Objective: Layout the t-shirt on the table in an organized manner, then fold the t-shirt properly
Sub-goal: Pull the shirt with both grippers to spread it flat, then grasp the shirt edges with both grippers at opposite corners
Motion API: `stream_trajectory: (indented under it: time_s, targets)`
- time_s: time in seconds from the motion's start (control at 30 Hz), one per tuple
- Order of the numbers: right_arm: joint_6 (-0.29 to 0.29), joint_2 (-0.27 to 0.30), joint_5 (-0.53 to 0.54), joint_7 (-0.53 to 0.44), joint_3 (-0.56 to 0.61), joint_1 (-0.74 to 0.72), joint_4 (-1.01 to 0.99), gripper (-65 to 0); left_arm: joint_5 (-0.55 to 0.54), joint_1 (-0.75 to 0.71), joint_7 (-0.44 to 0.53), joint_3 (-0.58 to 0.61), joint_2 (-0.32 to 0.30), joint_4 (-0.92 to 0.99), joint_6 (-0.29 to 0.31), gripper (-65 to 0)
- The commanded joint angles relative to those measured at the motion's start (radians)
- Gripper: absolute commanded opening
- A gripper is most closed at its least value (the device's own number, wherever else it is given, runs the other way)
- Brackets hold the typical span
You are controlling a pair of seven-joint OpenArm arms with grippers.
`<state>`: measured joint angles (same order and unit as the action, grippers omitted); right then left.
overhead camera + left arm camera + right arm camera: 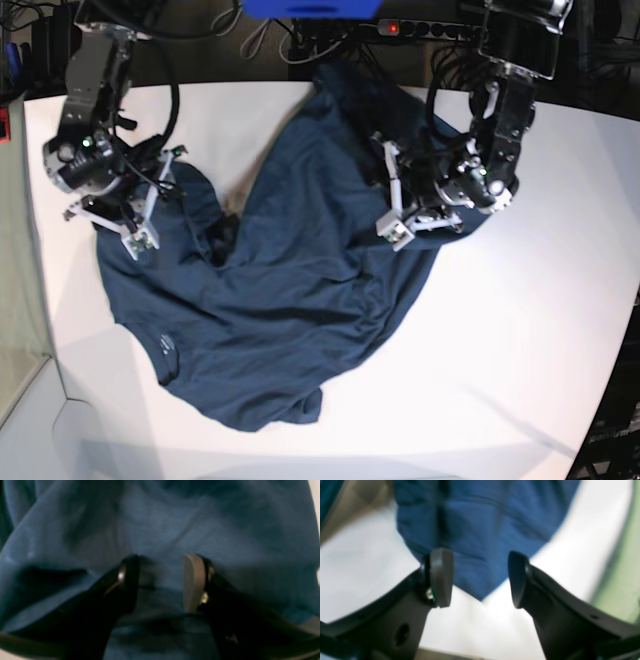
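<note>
You have one white surface [560, 330], one navy t-shirt [290, 300] and two grippers in front of you. The surface is the largest thing and carries the shirt. The shirt lies rumpled and unfolded across the middle, running from the far edge down toward the near-left part, with its neck opening [165, 350] at the near-left and creases throughout.

Only the base view gives you the whole shirt and both arms at once. There the right gripper [145, 215] sits over the shirt's left part, and the left gripper [400, 200] over its right part.

The right wrist view gives you what the base view cannot: the right gripper's fingers [441, 577] stand wide apart with nothing between them, above a pointed corner of blue cloth [480, 537] with bare white surface on both sides.

The left wrist view is blurred, but it fills with cloth [160, 525]. The left gripper's fingers [191, 582] stand partly apart, with fabric lying below the gap; they do not pinch it.
</note>
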<state>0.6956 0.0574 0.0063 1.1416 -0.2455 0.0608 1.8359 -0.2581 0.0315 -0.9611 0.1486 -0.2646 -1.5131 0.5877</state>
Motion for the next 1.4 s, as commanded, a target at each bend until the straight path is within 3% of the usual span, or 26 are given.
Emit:
stream_trajectory:
  time_s: [0.0, 0.1, 0.27, 0.47, 0.6, 0.87, 1.1, 1.23, 1.37]
  targets:
    - [0.003, 0.011, -0.012, -0.002, -0.004, -0.019, -0.031, -30.0, 0.006, 0.023, 0.006, -0.007, -0.028, -0.014, -0.004, -36.9]
    - [0.003, 0.025, -0.012, -0.012, -0.008, -0.046, -0.144, -30.1, 0.006, 0.061, 0.008, -0.008, -0.074, -0.013, -0.002, -36.9]
    - [0.003, 0.097, -0.013, -0.12, -0.01, -0.042, -0.255, -30.1, 0.006, 0.123, 0.009, -0.024, -0.14, 0.001, -0.002, -36.9]
    - [0.003, 0.16, -0.013, -0.165, -0.027, -0.065, -0.319, -30.1, -0.005, 0.198, 0.009, -0.157, -0.143, 0.079, 0.001, -37.0]
    - [0.003, 0.172, -0.013, -0.156, -0.104, -0.115, -0.319, -30.1, -0.008, 0.199, -0.005, -0.182, -0.138, -0.008, 0.002, -37.0]
    - [0.003, 0.197, -0.013, -0.154, -0.231, -0.157, -0.166, -30.0, -0.048, 0.011, -0.054, -0.248, 0.009, -0.218, 0.002, -36.9]
    - [0.003, 0.146, -0.013, -0.153, -0.228, -0.102, 0.005, -29.9, -0.05, -0.178, -0.062, -0.269, 0.146, -0.421, 0.002, -36.7]
    - [0.003, 0.1, -0.012, -0.153, -0.223, -0.074, 0.021, -29.9, -0.05, -0.264, -0.06, -0.274, 0.202, -0.49, 0.001, -28.2]
    - [0.003, 0.085, -0.012, -0.153, -0.223, -0.046, 0.017, -29.9, -0.05, -0.316, -0.055, -0.266, 0.212, -0.499, 0.001, -17.0]
